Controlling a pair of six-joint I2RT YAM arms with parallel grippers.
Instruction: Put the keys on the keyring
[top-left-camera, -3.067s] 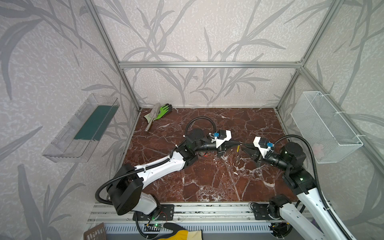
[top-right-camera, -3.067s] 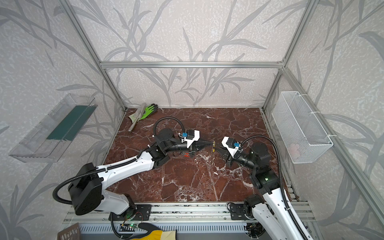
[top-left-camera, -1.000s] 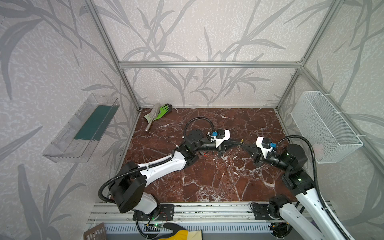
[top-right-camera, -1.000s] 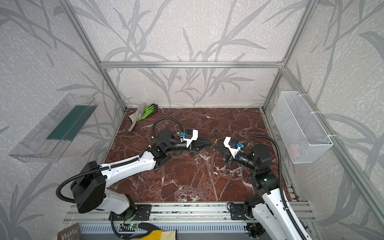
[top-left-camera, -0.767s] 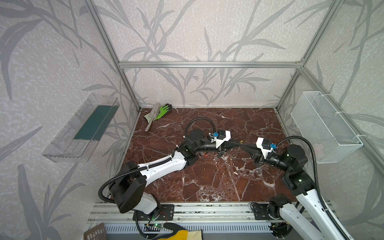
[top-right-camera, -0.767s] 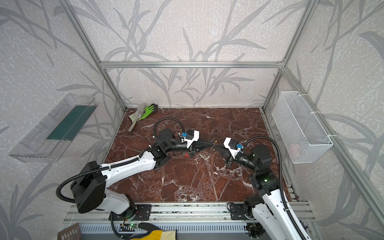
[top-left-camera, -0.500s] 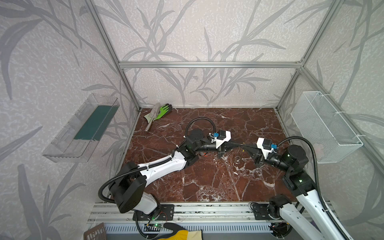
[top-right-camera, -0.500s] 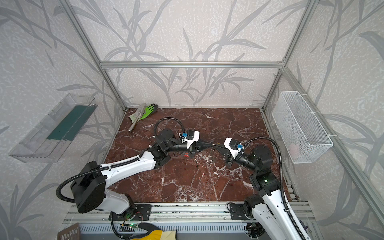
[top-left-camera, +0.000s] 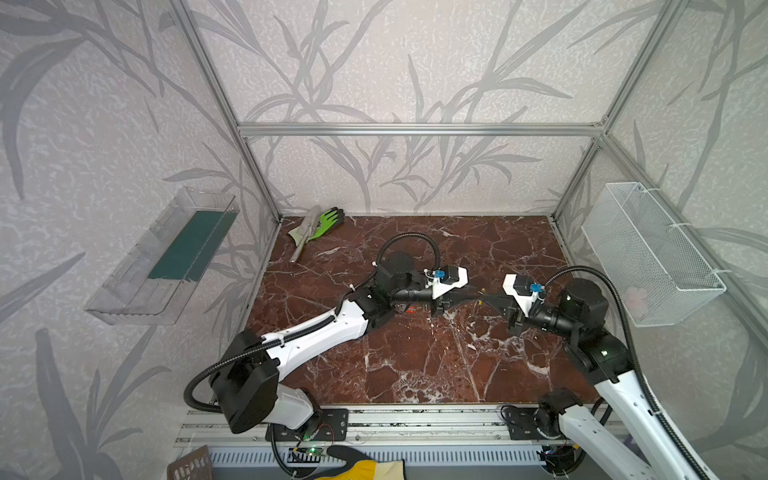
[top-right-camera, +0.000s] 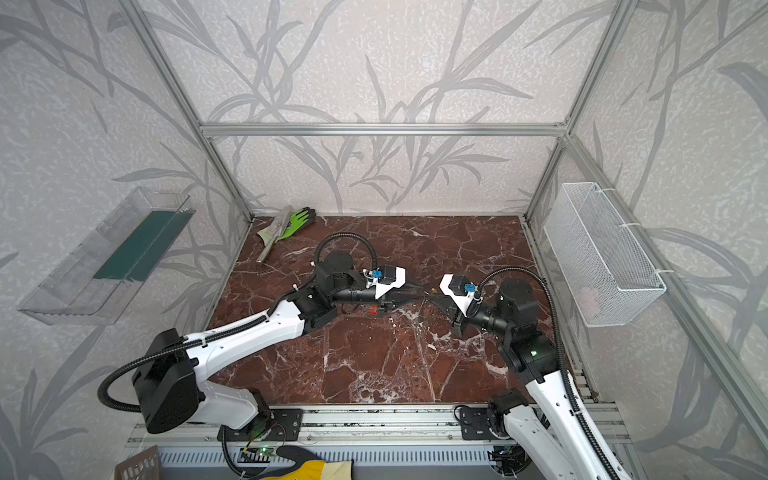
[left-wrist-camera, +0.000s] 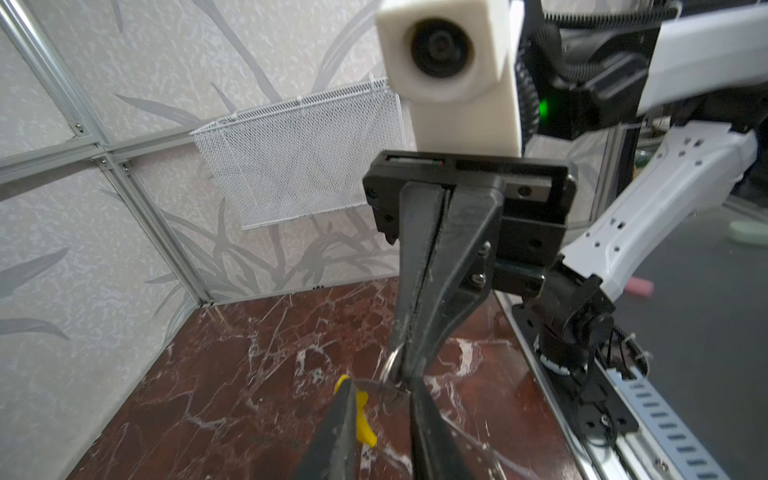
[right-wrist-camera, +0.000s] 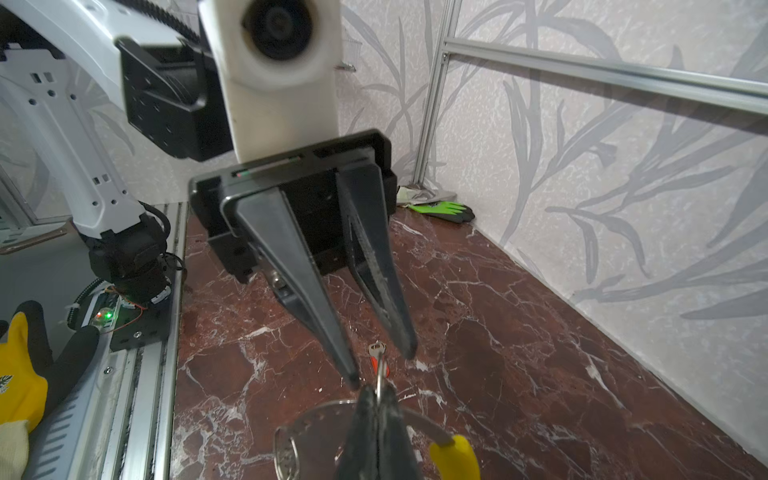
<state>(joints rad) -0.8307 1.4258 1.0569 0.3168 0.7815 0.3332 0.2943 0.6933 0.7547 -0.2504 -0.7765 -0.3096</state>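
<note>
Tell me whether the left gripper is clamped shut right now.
No, the left gripper has its two fingers standing clearly apart in the right wrist view.

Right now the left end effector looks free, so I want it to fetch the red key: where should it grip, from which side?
The red key lies flat on the marble floor near the open left end effector: probably take its red head from above, closing across the thin edges.
</note>
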